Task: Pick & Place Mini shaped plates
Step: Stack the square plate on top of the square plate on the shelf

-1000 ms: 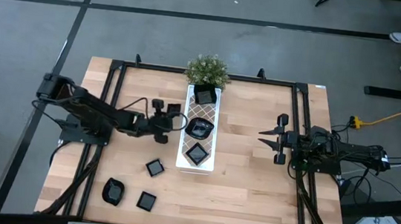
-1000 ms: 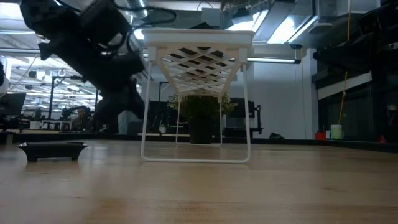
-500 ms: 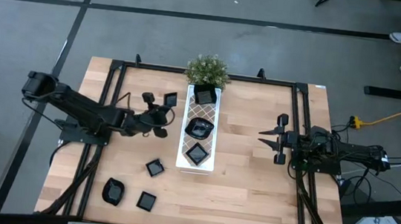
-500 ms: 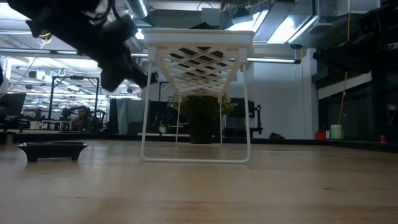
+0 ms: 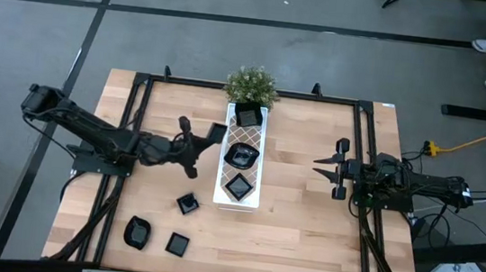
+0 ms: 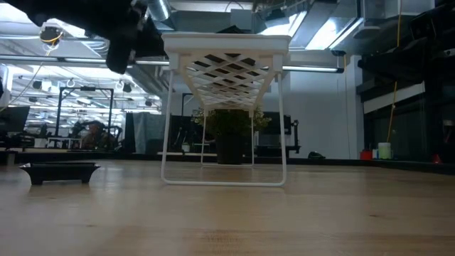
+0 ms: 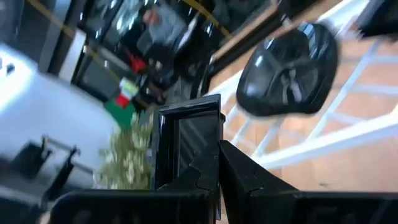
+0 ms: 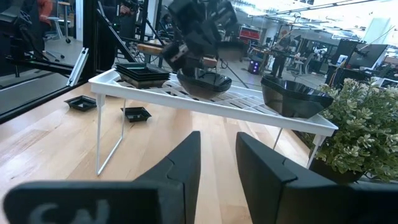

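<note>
My left gripper (image 5: 207, 138) is shut on a small square black plate (image 5: 216, 133), raised beside the left edge of the long white lattice tray (image 5: 223, 197). In the left wrist view this plate (image 7: 186, 140) stands on edge above my fingers. The tray bears three black plates: one at its far end (image 5: 247, 116), a rounded one (image 5: 242, 156) and a square one (image 5: 238, 187). Three more plates rest flat on the table (image 5: 187, 204), (image 5: 137, 232), (image 5: 177, 244). My right gripper (image 5: 319, 167) is open and empty, to the right of the tray. My left gripper pinches the square plate by one rim (image 7: 208, 155) between its two fingers. The fingers come about level from the table's left side. The plate is lifted clear of the table and tray, and tipped up on edge.
A small green potted plant (image 5: 250, 84) stands at the tray's far end. The tray stands on thin wire legs (image 6: 165, 142) above the table. Bare wood lies between the tray and my right gripper.
My left gripper has risen from below tray height to about the tray's top, carrying the square plate. It has turned about its wrist, so the plate has swung round, and now hangs close to the tray's left edge. It has stayed shut.
</note>
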Controlling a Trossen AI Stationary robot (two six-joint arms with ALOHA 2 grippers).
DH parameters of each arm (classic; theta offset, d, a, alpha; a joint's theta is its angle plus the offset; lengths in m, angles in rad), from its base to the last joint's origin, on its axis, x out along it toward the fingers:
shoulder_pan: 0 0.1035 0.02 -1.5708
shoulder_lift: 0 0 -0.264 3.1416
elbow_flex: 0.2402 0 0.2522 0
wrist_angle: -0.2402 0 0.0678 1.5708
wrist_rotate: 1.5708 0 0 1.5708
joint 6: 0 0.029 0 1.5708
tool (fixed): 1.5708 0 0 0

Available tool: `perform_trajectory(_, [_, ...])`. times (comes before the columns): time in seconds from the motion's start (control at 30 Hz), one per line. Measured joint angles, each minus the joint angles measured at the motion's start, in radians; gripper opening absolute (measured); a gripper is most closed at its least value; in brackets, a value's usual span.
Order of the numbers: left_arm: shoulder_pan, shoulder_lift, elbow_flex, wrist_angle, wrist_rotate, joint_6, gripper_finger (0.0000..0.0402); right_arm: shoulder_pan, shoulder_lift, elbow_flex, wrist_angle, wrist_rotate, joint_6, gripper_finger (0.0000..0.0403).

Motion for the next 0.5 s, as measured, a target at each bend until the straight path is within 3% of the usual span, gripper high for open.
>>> perform_trajectory(0.2, [-0.029,0.0,0.001,0.095,0.089,0.122,0.0003,0.0,0.0,0.0,0.0,0.0,0.0,0.0102])
perform_trajectory(0.5, [-0.065,0.0,0.101,0.023,0.223,0.135,0.0002,0.0,0.0,0.0,0.0,0.0,0.0,0.0102])
